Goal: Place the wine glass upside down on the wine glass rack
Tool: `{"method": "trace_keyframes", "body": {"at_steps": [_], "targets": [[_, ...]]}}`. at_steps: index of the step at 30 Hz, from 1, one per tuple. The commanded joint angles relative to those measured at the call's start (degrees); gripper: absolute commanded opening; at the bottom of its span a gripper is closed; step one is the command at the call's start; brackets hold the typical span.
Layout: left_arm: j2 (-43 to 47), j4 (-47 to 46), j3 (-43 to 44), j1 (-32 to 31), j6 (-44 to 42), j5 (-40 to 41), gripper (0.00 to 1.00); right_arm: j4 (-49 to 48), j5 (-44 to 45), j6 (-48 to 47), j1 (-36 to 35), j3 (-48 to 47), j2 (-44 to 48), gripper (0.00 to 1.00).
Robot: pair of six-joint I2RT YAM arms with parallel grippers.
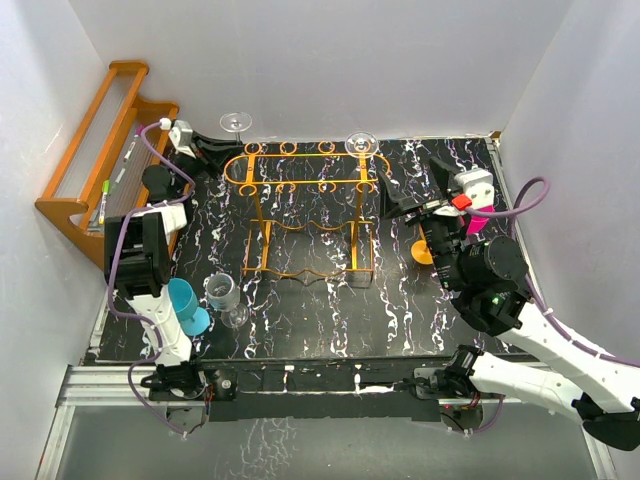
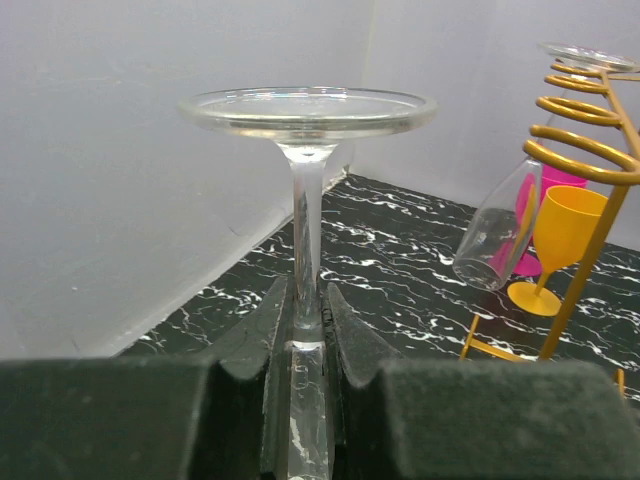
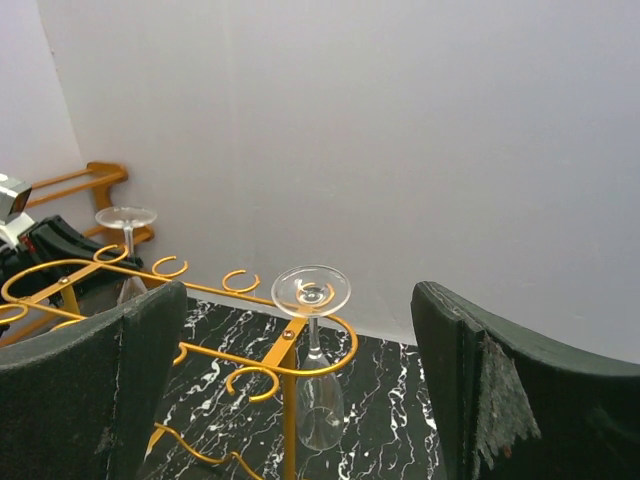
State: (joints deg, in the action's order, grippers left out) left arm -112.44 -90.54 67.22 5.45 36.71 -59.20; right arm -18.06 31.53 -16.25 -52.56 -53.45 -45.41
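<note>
My left gripper [image 1: 220, 143] is shut on the stem of a clear wine glass [image 2: 305, 230], which it holds upside down with the round foot [image 1: 236, 122] uppermost. It hangs at the back left, just beyond the left end of the orange-gold wine glass rack [image 1: 300, 205]. Another clear glass [image 1: 361, 143] hangs upside down in a loop at the rack's back right corner; its foot [image 3: 311, 290] rests on the loop. My right gripper [image 1: 400, 200] stands open beside that corner, with nothing between its fingers [image 3: 100, 390].
A brown wooden stepped rack [image 1: 100, 165] leans at the far left. A blue cup [image 1: 186, 305] and a clear tumbler [image 1: 224, 294] stand front left. An orange goblet [image 1: 424, 250] and a pink goblet [image 1: 478, 222] stand right of the wire rack. White walls enclose the table.
</note>
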Motion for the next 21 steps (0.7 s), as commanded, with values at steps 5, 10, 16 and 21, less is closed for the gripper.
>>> {"method": "trace_keyframes", "body": {"at_steps": [5, 10, 16, 21], "targets": [[5.3, -12.6, -2.3, -3.2, -3.0, -0.3, 0.0, -3.6, 0.7, 0.7, -0.2, 0.5, 0.3, 0.99], [5.5, -12.6, -1.7, -3.3, -2.6, 0.0, 0.0, -3.1, 0.4, 2.0, -0.2, 0.0, -0.4, 0.98], [8.9, -12.6, -3.7, -3.4, -3.7, 1.6, 0.0, -3.2, 0.4, 2.4, -0.3, 0.1, -0.9, 0.98], [11.4, -12.7, -5.1, -3.5, -3.8, 0.9, 0.0, -3.2, 0.2, 2.4, -0.2, -0.5, -1.4, 0.98]]}}
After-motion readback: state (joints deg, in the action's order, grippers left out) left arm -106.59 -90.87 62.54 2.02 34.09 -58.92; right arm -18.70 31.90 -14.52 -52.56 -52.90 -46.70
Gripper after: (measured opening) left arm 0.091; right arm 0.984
